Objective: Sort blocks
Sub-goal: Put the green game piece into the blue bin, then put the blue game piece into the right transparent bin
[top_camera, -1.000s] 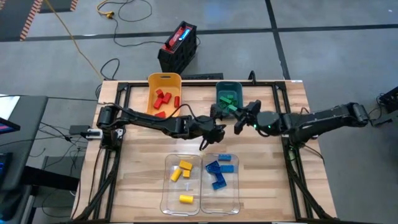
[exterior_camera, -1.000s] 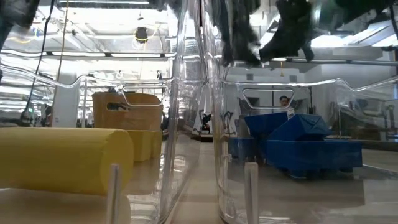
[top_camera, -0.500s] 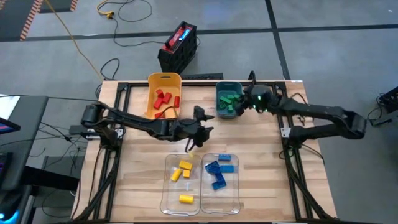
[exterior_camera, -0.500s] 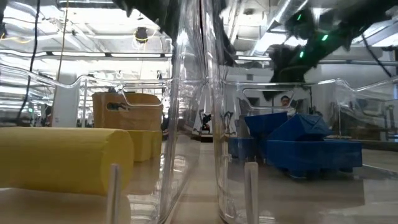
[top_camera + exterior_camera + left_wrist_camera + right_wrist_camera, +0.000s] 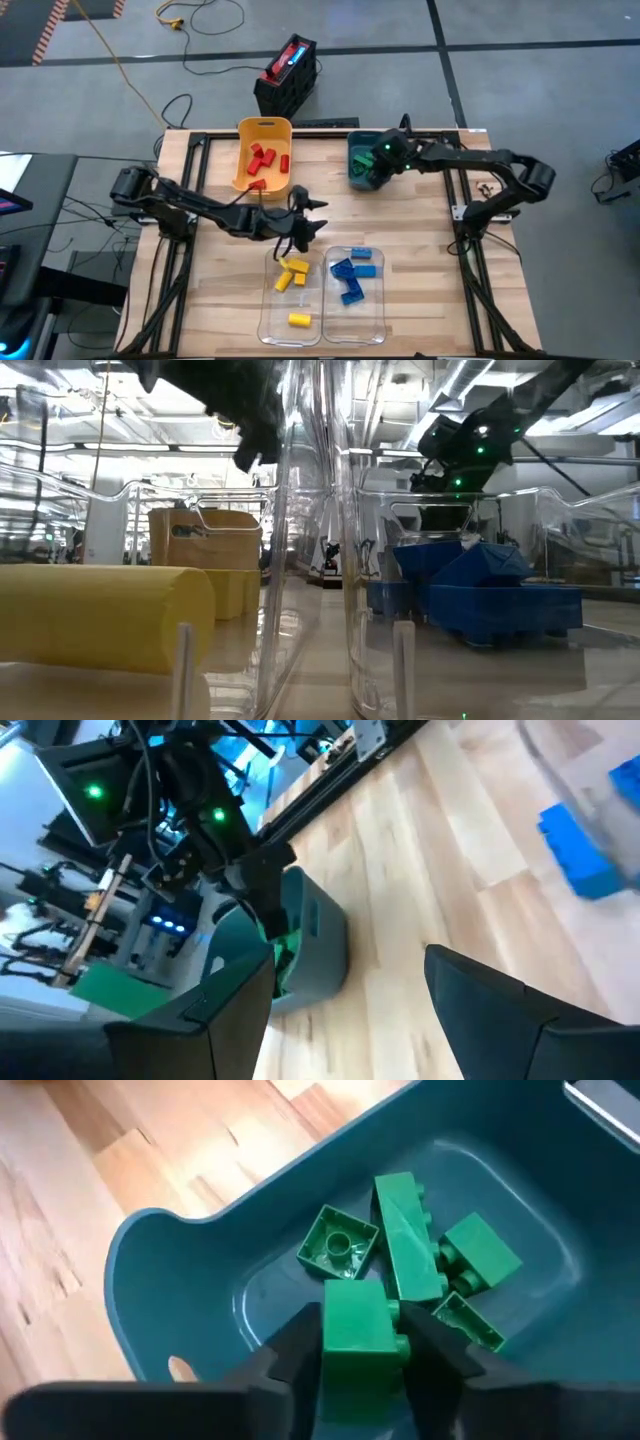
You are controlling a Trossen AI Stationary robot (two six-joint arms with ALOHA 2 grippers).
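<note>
Red blocks [image 5: 262, 158] lie in the yellow bin [image 5: 263, 130] and green blocks [image 5: 415, 1255] in the teal bin [image 5: 170, 1280], both at the table's far edge. Yellow blocks [image 5: 292, 268] and blue blocks [image 5: 350, 272] lie in two clear bins near the near edge. My right gripper [image 5: 372, 168] hangs over the teal bin, shut on a green block. My left gripper [image 5: 305, 228] is open and holds nothing [image 5: 350, 1010]. It hovers over the bare wood just beyond the clear bins. My right gripper [image 5: 355, 1355] pinches one green block [image 5: 355, 1325] between its two fingers [image 5: 285, 1355], one on each opposite side. It comes from above, pointing down. The block is lifted clear, just above the green blocks that lie on the teal bin's floor.
Black frame rails [image 5: 195, 160] run along the table's left, right and far edges. A black and red device [image 5: 287, 72] and a yellow cable sit on the floor beyond the far edge. Bare wood shows at the table's near left [image 5: 215, 290] and near right [image 5: 430, 290].
My right gripper has swung from the table's middle toward the far edge and now hangs over the teal bin. My left gripper has drawn back from the middle toward the left and near edges, ending over the bare wood just beyond the clear bins.
</note>
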